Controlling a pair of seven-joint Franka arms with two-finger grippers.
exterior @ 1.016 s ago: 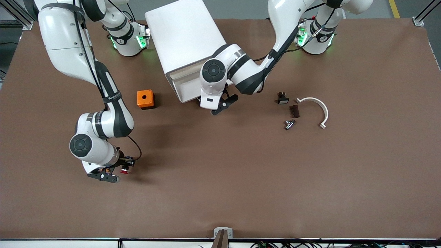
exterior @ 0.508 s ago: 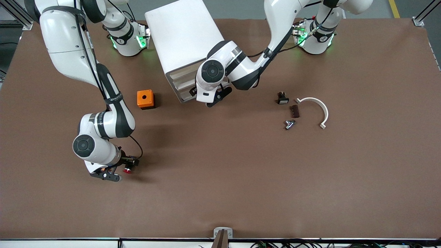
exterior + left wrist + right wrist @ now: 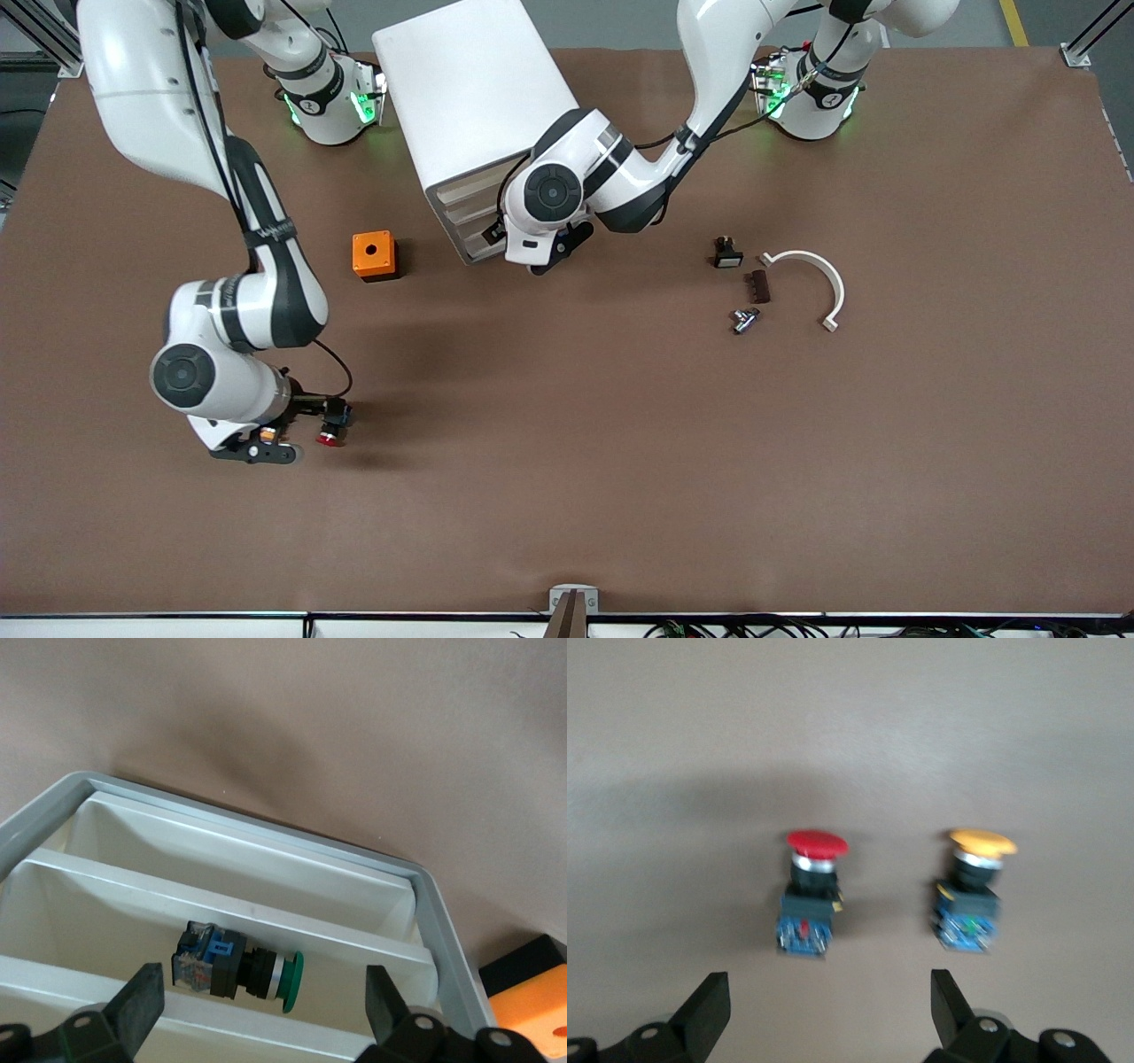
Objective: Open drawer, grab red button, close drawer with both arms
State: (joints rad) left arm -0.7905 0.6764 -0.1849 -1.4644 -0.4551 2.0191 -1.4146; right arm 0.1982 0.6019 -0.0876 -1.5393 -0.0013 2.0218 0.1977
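The red-capped button (image 3: 811, 895) lies released on the bench (image 3: 620, 461); light, rigid, best gripped by its body. The right pincer (image 3: 824, 1010) is wide over it; the left pincer (image 3: 266, 1010) is wide at the drawer (image 3: 266, 904).

table (image 3: 620, 443): plain brown
cabinet (image 3: 469, 89): white, with a grey rim around its front
drawer (image 3: 239, 904): white
button (image 3: 811, 895): red cap, black collar, blue-and-black body
second button (image 3: 973, 890): orange-yellow cap, black-and-blue body
third button (image 3: 235, 964): green cap, black-and-blue body
box with a hole (image 3: 373, 255): orange with black sides
curved bracket (image 3: 813, 282): white
arms (image 3: 221, 301): white with black joints
arm bases (image 3: 332, 102): lit green
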